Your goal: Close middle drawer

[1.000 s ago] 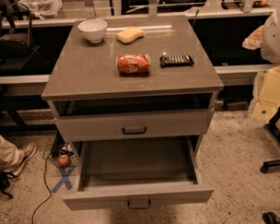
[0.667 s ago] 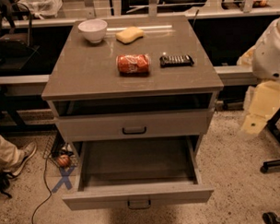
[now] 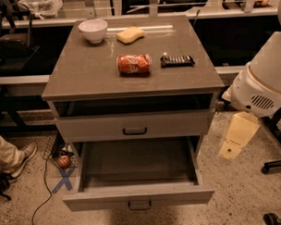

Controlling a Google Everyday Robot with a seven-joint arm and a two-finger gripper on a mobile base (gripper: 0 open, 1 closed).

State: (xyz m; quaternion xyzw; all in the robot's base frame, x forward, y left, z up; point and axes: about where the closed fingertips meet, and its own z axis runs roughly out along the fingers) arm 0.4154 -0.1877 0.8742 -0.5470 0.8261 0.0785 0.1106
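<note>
Gripper point(image 3: 234, 141) right of middle drawer point(image 3: 171, 196) (open).

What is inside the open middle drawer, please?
The middle drawer is pulled out and its visible floor is bare. The strip just behind its front panel is hidden, and the back lies in shadow. The hand hangs to its right, apart from it.
</note>
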